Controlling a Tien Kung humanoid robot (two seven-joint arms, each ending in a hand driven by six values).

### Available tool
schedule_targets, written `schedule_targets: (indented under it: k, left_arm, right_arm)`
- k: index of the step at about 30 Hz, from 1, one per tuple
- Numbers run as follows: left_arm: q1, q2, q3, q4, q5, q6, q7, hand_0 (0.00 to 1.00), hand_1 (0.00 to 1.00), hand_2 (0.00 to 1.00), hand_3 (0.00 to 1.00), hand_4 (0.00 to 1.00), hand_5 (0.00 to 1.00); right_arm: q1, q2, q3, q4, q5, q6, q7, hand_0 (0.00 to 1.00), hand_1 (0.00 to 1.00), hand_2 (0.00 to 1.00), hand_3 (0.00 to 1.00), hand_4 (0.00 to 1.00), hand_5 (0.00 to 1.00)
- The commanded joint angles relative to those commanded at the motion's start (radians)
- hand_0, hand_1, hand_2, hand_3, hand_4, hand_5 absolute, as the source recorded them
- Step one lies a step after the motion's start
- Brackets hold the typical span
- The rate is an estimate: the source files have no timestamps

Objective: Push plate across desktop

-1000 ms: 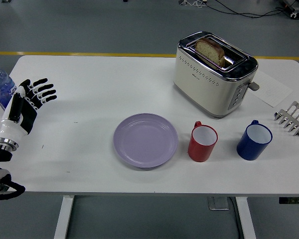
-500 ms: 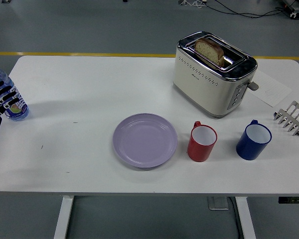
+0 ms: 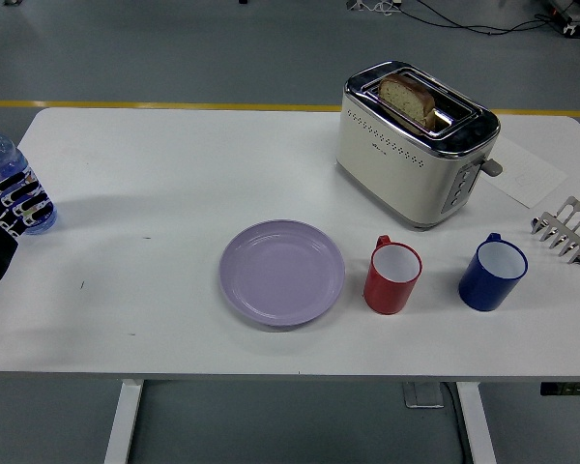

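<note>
White table [image 3: 174, 164]: left hand [image 3: 5, 208] at left edge, fingers spread, empty, beside bottle [image 3: 2, 159]. Plate [image 3: 282, 273] well right. Toaster [image 3: 416, 145] lettering unreadable.

Bright, even light — soft shadows, sharp.

1. The plate [image 3: 282, 272] is plain pale lilac, no pattern, sitting on a white table [image 3: 174, 174].
2. At its 3 o'clock there's a red mug [image 3: 392, 276] with a white inside, then a dark blue mug [image 3: 493, 274].
3. The toaster [image 3: 416, 143] at 1 o'clock is cream with shiny chrome trim and rows of little dots, brown bread [image 3: 409, 97] in it.
4. The left hand [image 3: 10, 208] at 9 o'clock is black and white, in front of a clear, blue-capped bottle [image 3: 0, 164].
5. The rack [image 3: 566, 230] is silver.
</note>
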Motion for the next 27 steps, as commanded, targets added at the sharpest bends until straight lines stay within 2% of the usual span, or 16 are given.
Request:
schedule_targets:
  k: [3,10,11,16,17,22,23,27]
  left_arm:
    - [0.002,0.0,-0.011,-0.001,-0.019,-0.033,0.049,0.579,0.665,0.668,0.653,0.5,0.998]
    - [0.002,0.004,-0.019,0.0,-0.031,-0.082,0.112,0.594,0.686,0.691,0.671,0.517,0.998]
    - [0.002,0.005,-0.019,0.001,-0.032,-0.085,0.115,0.62,0.7,0.706,0.69,0.538,0.998]
    - [0.004,0.003,-0.015,0.004,-0.061,-0.083,0.102,0.62,0.7,0.706,0.69,0.538,0.998]
    - [0.004,0.002,-0.015,0.005,-0.064,-0.083,0.099,0.673,0.717,0.719,0.671,0.573,0.998]
    - [0.007,0.002,-0.016,0.01,-0.123,-0.072,0.073,0.673,0.717,0.719,0.671,0.573,0.998]
    - [0.007,0.001,-0.017,0.01,-0.146,-0.071,0.069,0.791,0.854,0.866,0.671,0.672,0.998]
    - [0.009,0.001,-0.022,0.007,-0.19,-0.083,0.074,0.791,0.854,0.866,0.671,0.672,0.998]
  right_arm:
    - [-0.002,0.0,-0.001,0.0,0.003,0.0,-0.001,0.64,0.625,0.659,0.587,0.392,0.182]
    - [-0.006,0.001,0.0,0.0,0.004,-0.001,-0.002,0.64,0.625,0.659,0.587,0.391,0.181]
    - [-0.007,0.001,0.0,0.0,0.004,-0.001,-0.002,0.64,0.625,0.659,0.588,0.391,0.182]
    - [-0.011,0.002,0.001,0.0,0.0,-0.001,-0.003,0.64,0.625,0.659,0.588,0.391,0.182]
    - [-0.011,0.002,0.002,0.0,0.0,-0.001,-0.004,0.64,0.625,0.659,0.587,0.39,0.182]
    - [-0.015,0.002,0.002,0.0,-0.001,0.0,-0.003,0.64,0.625,0.659,0.587,0.39,0.182]
    - [-0.016,0.002,0.002,0.0,-0.001,0.0,-0.003,0.64,0.624,0.659,0.587,0.39,0.181]
    - [-0.016,0.001,0.0,0.0,0.002,0.0,-0.002,0.64,0.624,0.659,0.587,0.39,0.181]
